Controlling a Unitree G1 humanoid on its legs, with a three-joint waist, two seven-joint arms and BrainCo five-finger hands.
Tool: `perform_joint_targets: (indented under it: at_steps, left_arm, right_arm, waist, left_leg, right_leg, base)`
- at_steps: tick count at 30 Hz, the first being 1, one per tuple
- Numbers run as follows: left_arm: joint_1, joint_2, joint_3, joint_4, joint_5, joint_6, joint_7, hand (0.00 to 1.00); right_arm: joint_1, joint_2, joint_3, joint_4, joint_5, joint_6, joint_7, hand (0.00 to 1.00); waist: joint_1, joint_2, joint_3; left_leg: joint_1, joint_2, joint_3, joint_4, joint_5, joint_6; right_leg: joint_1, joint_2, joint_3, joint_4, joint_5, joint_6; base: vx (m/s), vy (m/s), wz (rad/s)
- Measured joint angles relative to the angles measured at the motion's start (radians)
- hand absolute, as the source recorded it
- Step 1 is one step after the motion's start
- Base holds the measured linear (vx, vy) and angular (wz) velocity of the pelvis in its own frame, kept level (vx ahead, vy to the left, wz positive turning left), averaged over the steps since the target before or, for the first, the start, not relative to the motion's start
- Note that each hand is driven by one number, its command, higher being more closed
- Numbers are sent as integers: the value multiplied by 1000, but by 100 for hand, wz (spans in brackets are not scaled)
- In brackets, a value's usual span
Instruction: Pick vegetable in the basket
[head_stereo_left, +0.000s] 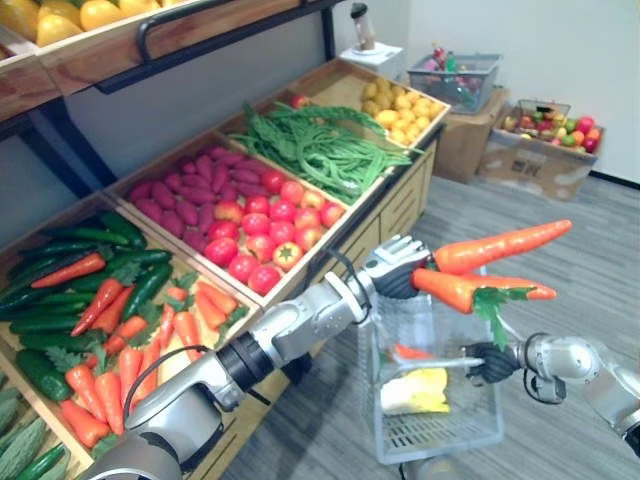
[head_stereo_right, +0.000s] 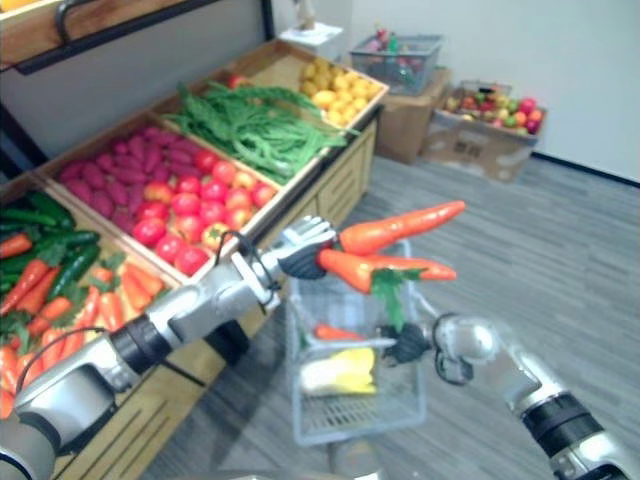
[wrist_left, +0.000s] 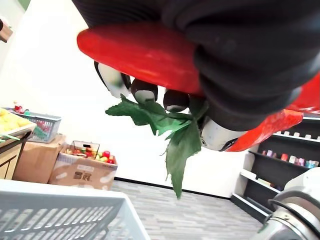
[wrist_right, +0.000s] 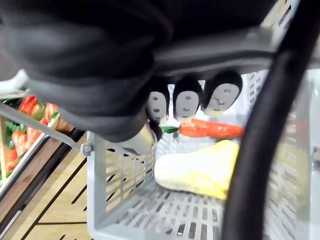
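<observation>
Left hand (head_stereo_left: 400, 272) fingers clamp carrots (head_stereo_left: 497, 248), long axes running out past fingertips; basket (head_stereo_left: 440, 435) directly below them, right hand (head_stereo_left: 490, 362) fingers curled round its handle (head_stereo_left: 440, 362).

Glossy plastic-looking carrots (head_stereo_left: 500, 245), a matt grey plastic basket (wrist_right: 120, 175) (slotted walls), smooth wooden stand (head_stereo_left: 402, 208).

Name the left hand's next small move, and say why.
Probably lower the left hand straight down toward the basket before opening it. It is curled round the carrots, which hang above the basket's rim, while the right hand holds the basket by its handle. One carrot and a yellow vegetable already lie inside.
</observation>
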Motion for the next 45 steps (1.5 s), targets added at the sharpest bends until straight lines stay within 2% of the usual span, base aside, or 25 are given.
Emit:
perform_joint_targets:
  at_steps: [1, 3, 10, 14, 16, 21, 25, 30, 39, 45]
  left_arm:
    - [3, 0, -2, -4, 0, 0, -3, 100]
    - [3, 2, -7, -19, 0, 1, -18, 100]
    - [14, 32, -46, -127, -1, -1, -21, 100]
    - [32, 39, -56, -152, -1, -1, -23, 100]
    - [32, 45, -78, -162, -2, 1, -24, 100]
    - [33, 46, -90, -187, -2, 1, -25, 100]
    - [33, 46, -92, -188, -2, 1, -28, 100]
    - [32, 43, -110, -188, -2, -1, -38, 100]
    - [33, -3, -124, -159, -2, 1, -72, 100]
    - [35, -50, -165, -69, 0, 2, -141, 100]
  right_arm:
    - [0, 3, -10, 8, 0, 0, -5, 100]
    - [0, 21, -33, 31, 0, 0, -38, 100]
    - [-25, 99, -70, 67, 0, 1, -140, 100]
    - [-34, 105, -106, 98, 0, 11, -195, 100]
    - [-39, 106, -116, 125, 0, 33, -213, 100]
    - [-56, 108, -121, 184, -1, 48, -237, 100]
    - [-57, 109, -122, 185, -1, 49, -239, 100]
    - [-61, 152, -139, 219, 0, 48, -240, 100]
    - [-84, 153, -141, 222, 2, 49, -216, 100]
    - [-147, 154, -141, 225, 2, 50, -188, 100]
  waist:
    - [0, 0, 0]
    - [19, -1, 0]
    - [32, -2, 1]
    - [47, -3, 0]
    - [59, -4, 1]
    - [62, -8, 1]
    - [64, -17, 1]
    - [66, -40, 0]
    - [73, -42, 1]
    - [68, -42, 1]
  left_leg:
    - [-6, 0, -6, 1, 0, 1]
    - [-10, 0, -12, 3, 1, 2]
    - [-45, 4, -64, 16, 3, 7]
    - [-61, 3, -88, 18, 5, 10]
    - [-67, 3, -96, 19, 5, 11]
    - [-76, 5, -108, 23, 5, 11]
    - [-76, 7, -109, 25, 5, 11]
    - [-76, 15, -111, 32, 5, 11]
    - [-77, 15, -106, 31, 4, 11]
    - [-72, 16, -89, 29, 3, 10]
  right_leg:
    - [-1, -3, -7, 0, 0, 0]
    - [-2, -7, -14, -1, -1, -1]
    - [-1, -25, -60, -2, -3, -4]
    - [-1, -34, -81, -4, -4, -4]
    - [-1, -36, -88, -5, -4, -5]
    - [1, -39, -98, -10, -4, -5]
    - [1, -38, -98, -10, -4, -5]
    - [4, -33, -100, -10, -5, -6]
    - [0, -32, -97, -11, -7, -9]
    - [-5, -26, -84, -11, -7, -9]
  base:
    - [4, -8, 24]
    - [5, 5, 15]
    - [0, 8, 19]
    - [-11, 7, 16]
    - [-9, 1, 13]
    - [-3, 3, 5]
    - [0, 0, 0]
    - [0, 0, 0]
    - [1, 1, -1]
    - [7, 4, -7]
